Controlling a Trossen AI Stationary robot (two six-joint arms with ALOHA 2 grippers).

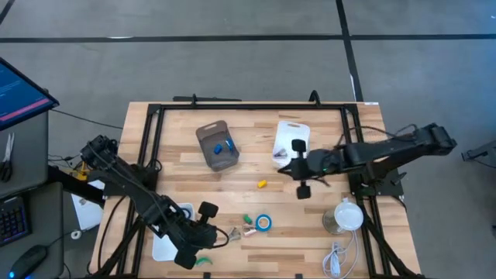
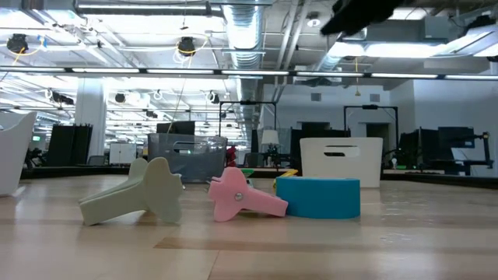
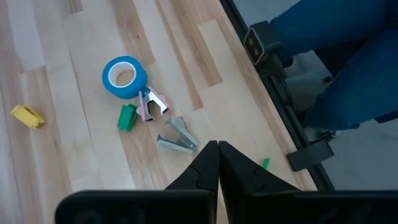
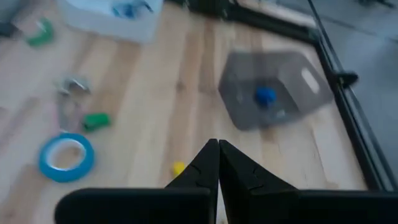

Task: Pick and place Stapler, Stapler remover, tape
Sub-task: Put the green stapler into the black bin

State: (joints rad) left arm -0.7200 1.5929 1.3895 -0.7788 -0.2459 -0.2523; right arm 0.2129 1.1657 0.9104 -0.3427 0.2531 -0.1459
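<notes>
Nearest to the low camera lie a pale green staple remover (image 2: 136, 198), a pink staple remover (image 2: 240, 197) and a roll of blue tape (image 2: 317, 197), all on the wooden table (image 2: 405, 241). From above, the tape (image 1: 264, 223) is a bright blue ring with a pale core, lying flat near the front edge, just beside the pink remover. A small green piece (image 3: 127, 117) lies beside them. A grey bin (image 1: 217, 145) holding blue things stands further back. The left tool (image 1: 203, 236) is clenched and holds nothing, near the tape. The right tool (image 1: 301, 169) is also clenched and holds nothing, beside a white tray (image 1: 288, 142).
</notes>
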